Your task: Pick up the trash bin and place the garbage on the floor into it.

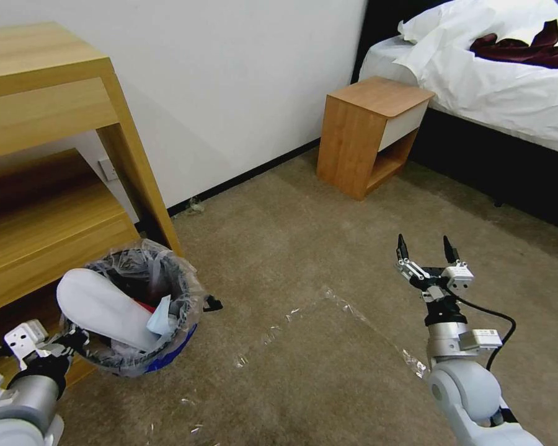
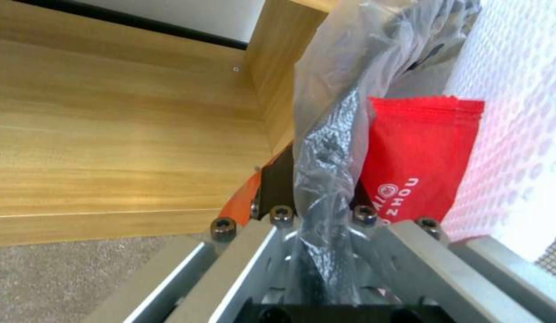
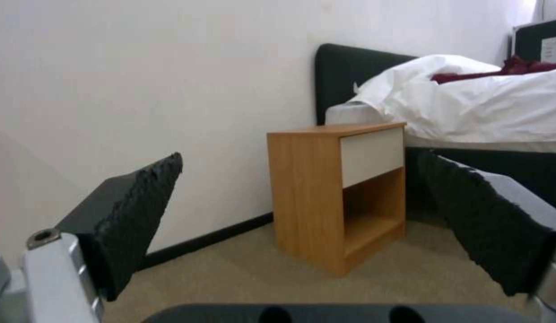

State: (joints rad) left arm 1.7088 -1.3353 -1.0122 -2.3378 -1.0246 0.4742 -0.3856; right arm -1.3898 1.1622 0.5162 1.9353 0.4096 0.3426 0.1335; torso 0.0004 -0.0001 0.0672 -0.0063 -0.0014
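Your left gripper [image 2: 317,224] clamps the trash bin [image 1: 167,347] rim beside the desk [image 1: 49,186]; the plastic liner [image 2: 332,134] hides its fingertips. Your right gripper [image 1: 425,249] hangs spread and empty, well apart from the bin.

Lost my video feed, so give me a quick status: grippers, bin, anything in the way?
Left gripper shut on the trash bin rim, beside the wooden desk. Right gripper open, empty, above the carpet. White slipper and red wrapper in the bin. Nothing blocking.

Bedroom corner with beige carpet [image 1: 328,235]
Wooden nightstand [image 1: 369,133] beside white-sheeted bed [image 1: 496,80], maroon cloth [image 1: 527,49] on top; wooden shelf unit [image 1: 43,161] against wall
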